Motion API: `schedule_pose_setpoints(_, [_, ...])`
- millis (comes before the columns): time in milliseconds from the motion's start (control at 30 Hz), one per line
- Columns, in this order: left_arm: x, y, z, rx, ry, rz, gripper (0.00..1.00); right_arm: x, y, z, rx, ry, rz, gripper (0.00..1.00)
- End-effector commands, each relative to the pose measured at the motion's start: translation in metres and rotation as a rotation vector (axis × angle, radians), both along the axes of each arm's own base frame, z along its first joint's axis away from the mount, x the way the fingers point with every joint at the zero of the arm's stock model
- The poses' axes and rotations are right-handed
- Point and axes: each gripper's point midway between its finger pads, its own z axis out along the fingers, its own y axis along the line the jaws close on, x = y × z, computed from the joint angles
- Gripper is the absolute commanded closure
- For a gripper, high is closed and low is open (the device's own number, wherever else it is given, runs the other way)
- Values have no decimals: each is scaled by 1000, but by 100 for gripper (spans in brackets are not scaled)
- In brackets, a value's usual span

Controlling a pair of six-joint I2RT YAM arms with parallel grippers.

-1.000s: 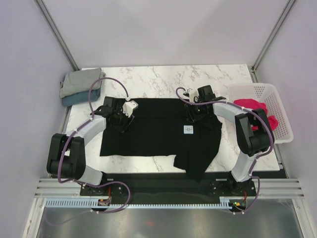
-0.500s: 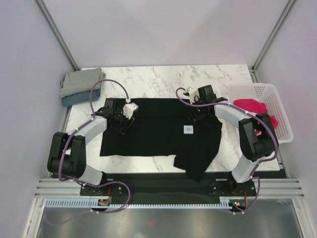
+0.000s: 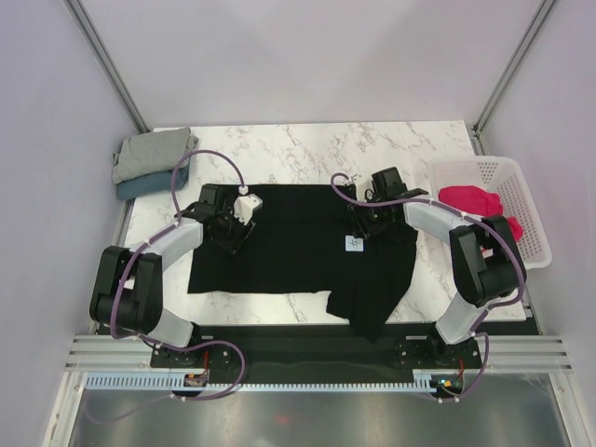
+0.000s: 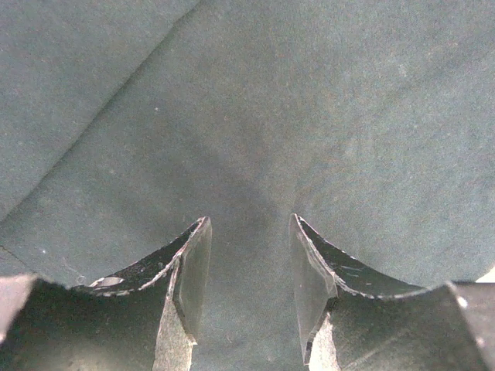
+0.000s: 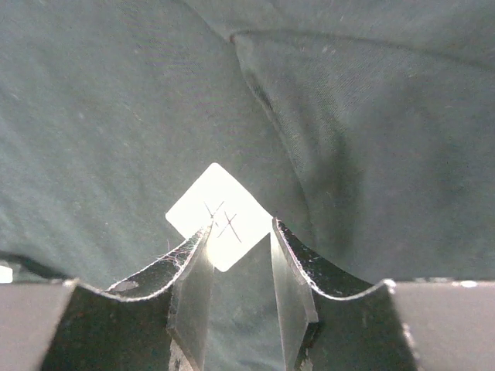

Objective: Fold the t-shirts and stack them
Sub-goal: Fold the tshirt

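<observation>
Where the black t-shirt (image 3: 289, 251) lies: spread across the middle of the table (image 3: 307, 149), one corner drooping toward the near edge.
Left gripper (image 4: 247, 228): low over the shirt's left part, jaws partly apart, nothing pinched.
Right gripper (image 5: 241, 232): jaws partly apart, tips at the white tag (image 5: 219, 215), gripping nothing.
Grey t-shirt (image 3: 149, 154): folded on the dusty blue t-shirt (image 3: 140, 187), far left corner.
Pink-red t-shirt (image 3: 470, 200): bunched in the basket (image 3: 518, 197).

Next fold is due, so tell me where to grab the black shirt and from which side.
Probably the far edge, pinched from above near each end: the black shirt lies flat on the table, so only its edges offer loose cloth to lift.
</observation>
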Motion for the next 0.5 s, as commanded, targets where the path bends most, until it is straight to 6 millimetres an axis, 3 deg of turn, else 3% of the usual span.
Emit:
schedule_pose_setpoints(0, [1,-6,3,-35,-14,9,48,-4,4,-5,14,35,9,58])
schedule_pose_setpoints(200, [0,-8,-1,-46,-3,10,48,-5,-2,-11,-21,39,-2,58])
schedule_pose_setpoints(467, [1,-9,-4,-47,4,15,48,9,-21,-21,-126,11,-59,58])
